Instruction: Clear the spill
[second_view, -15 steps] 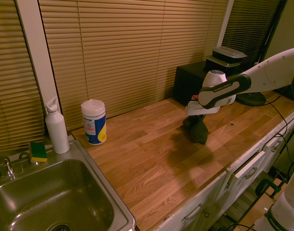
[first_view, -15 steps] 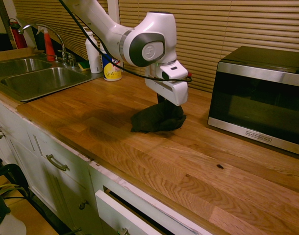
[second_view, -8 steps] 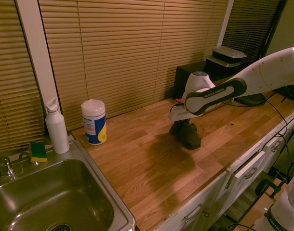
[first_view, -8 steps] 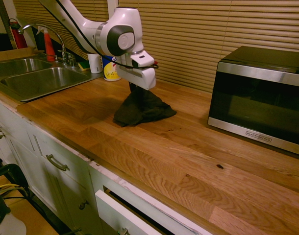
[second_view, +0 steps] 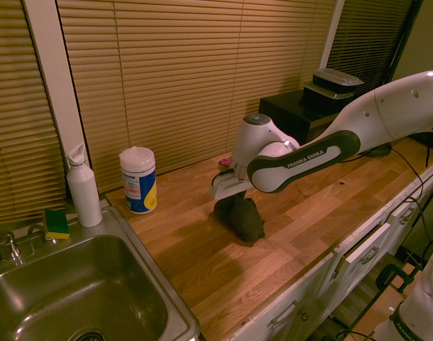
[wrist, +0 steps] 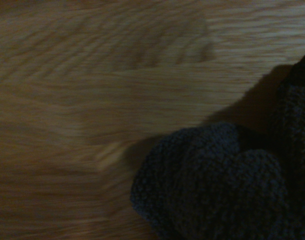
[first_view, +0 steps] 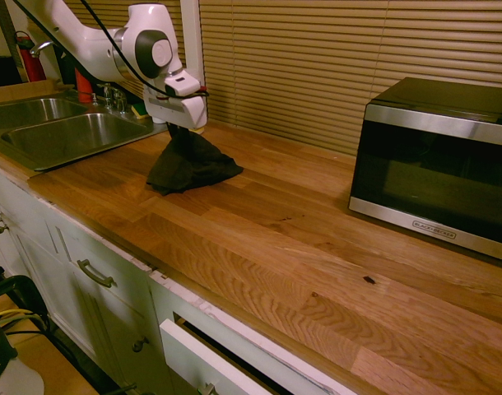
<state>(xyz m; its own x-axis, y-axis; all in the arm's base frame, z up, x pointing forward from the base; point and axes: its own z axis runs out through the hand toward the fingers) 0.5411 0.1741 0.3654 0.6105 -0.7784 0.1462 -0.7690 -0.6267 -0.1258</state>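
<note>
One claw (first_view: 178, 126) clamps cloth (first_view: 188, 164) near sink (first_view: 62, 146) edge.

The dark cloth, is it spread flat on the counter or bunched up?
Bunched up. The dark cloth rises in a peak into the shut tool, and only its lower folds drape on the wooden counter.

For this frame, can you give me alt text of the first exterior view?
The gripper holds a dark cloth bunched up, its lower folds draped on the wooden counter beside the steel sink. A black microwave stands at right before closed blinds.
</note>
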